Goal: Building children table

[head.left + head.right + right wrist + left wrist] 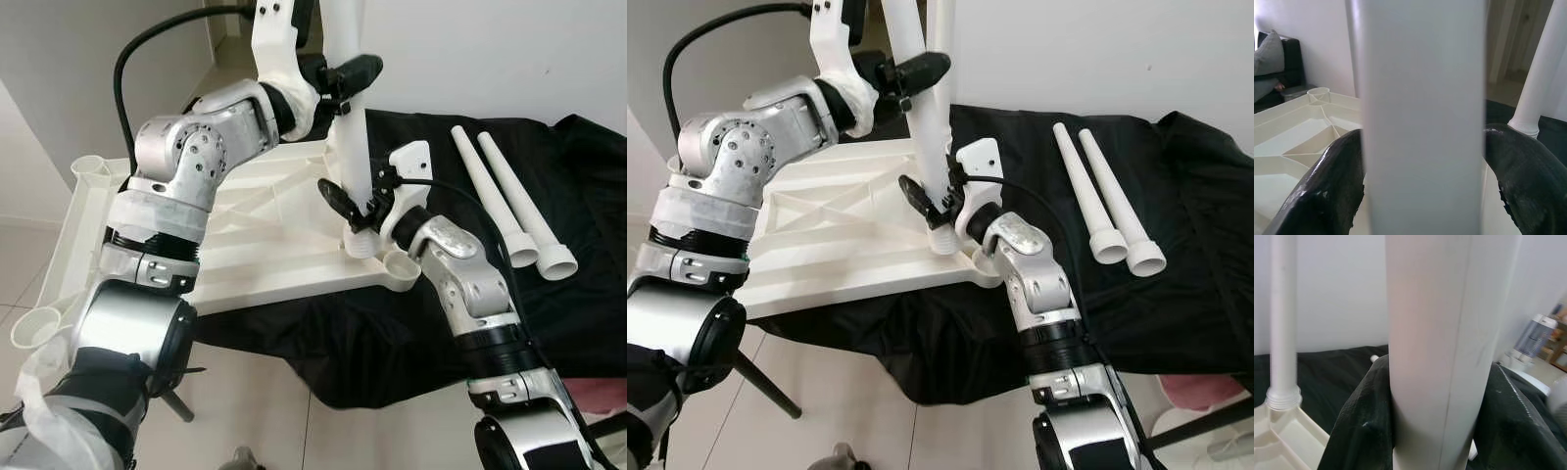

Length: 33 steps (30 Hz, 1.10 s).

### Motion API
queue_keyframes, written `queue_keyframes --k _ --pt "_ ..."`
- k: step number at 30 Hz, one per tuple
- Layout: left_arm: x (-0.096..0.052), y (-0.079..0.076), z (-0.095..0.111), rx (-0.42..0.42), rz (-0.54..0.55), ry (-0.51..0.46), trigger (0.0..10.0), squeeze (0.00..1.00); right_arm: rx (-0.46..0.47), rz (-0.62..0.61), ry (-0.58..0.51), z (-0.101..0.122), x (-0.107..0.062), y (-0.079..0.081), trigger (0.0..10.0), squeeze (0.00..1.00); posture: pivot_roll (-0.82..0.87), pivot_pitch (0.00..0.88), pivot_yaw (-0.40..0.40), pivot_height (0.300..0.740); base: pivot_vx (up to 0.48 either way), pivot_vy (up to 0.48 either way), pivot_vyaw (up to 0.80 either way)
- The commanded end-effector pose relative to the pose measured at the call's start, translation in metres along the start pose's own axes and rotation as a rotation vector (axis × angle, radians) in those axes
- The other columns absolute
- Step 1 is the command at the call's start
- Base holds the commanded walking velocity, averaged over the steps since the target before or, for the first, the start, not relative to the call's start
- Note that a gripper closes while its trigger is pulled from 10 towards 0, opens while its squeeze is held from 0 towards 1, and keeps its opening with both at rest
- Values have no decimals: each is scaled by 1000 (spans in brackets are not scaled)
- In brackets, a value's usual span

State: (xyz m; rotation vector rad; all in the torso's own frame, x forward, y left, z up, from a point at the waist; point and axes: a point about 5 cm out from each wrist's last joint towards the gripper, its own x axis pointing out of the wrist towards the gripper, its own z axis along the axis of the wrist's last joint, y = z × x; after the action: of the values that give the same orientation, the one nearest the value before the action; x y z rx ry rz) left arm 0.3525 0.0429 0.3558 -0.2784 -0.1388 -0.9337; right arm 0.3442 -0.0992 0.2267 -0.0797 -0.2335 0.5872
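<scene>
Tabletop (pixel 245 245) on cloth (pixel 392 343); two legs (pixel 509 206) right.

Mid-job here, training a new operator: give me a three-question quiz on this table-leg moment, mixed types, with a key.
1. True or false: both grippers are shut on the same upright leg.
2. Multiple choice: where do the two spare legs lie? A) on the tabletop B) on the black cloth beside the tabletop C) on the floor
3. Fill in: the right gripper holds the leg near its ____ end, just above the corner socket of the tabletop; the left gripper holds it higher up.

Key: 1 true; 2 B; 3 lower (threaded).
</scene>
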Motion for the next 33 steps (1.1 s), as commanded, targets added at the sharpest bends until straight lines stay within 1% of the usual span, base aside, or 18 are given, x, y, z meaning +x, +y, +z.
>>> queue_keyframes --k 1,2,3,4,5,7,10,14,17,21,22,23,24,26,27,28,29,33 --pt "6 -10 12 24 -36 -49 10000 0 -16 -21 5 -1 4 2 10000 0 11 29 30 740 0 0 0" --pt "12 -17 12 52 -25 -65 10000 0 -47 -94 13 -3 6 0 10000 0 7 35 31 740 0 0 0" --pt "12 -17 12 52 -25 -65 10000 0 -47 -94 13 -3 6 0 10000 0 7 35 31 740 0 0 0" --pt "15 -23 11 40 -29 -81 10000 0 -54 -145 19 -5 7 -1 10000 0 6 36 33 740 0 0 0" --pt "15 -23 11 40 -29 -81 10000 0 -54 -145 19 -5 7 -1 10000 0 6 36 33 740 0 0 0" --pt "22 -34 8 66 -7 -96 10000 0 -70 -235 24 -8 8 -3 10000 0 7 43 32 740 0 0 0" --pt "25 -38 8 65 4 -105 10000 0 -78 -274 21 -8 9 -3 10000 0 7 45 32 740 0 0 0" --pt "32 -52 6 40 -40 -123 10000 0 -81 -368 4 -5 14 1 10000 0 -4 51 36 740 0 0 0" --pt "35 -58 5 38 -52 -132 10000 0 -65 -399 4 -6 14 1 10000 0 -5 49 31 740 0 0 0" --pt "36 -62 4 37 -64 -134 10000 0 -74 -420 19 -9 13 -2 10000 0 -6 41 26 740 0 0 0" --pt "37 -64 3 37 -65 -135 10000 0 -75 -428 23 -9 13 -3 8314 0 -6 39 24 740 0 0 0" --pt "38 -65 3 39 -66 -137 10000 0 -78 -432 23 -9 13 -4 8314 0 -8 40 25 740 0 0 0" --pt "38 -67 3 41 -72 -139 10000 0 -91 -431 22 -9 13 -4 4588 0 -9 36 25 740 0 0 0" --pt "38 -68 3 43 -77 -140 10000 0 -100 -430 21 -8 14 -4 4588 0 -9 36 25 740 0 0 0" --pt "39 -69 3 45 -82 -139 10000 0 -106 -431 21 -9 14 -5 3529 0 -10 34 25 740 0 0 0" --pt "39 -69 3 45 -82 -139 10000 0 -106 -431 21 -9 14 -5 3529 0 -10 34 25 740 0 0 0" --pt "39 -71 2 50 -86 -136 10000 0 -126 -427 21 -8 13 -5 0 0 -12 31 27 740 0 0 0" --pt "40 -75 0 57 -99 -132 10000 0 -141 -431 27 -9 11 -8 0 0 -13 26 26 740 0 0 0"
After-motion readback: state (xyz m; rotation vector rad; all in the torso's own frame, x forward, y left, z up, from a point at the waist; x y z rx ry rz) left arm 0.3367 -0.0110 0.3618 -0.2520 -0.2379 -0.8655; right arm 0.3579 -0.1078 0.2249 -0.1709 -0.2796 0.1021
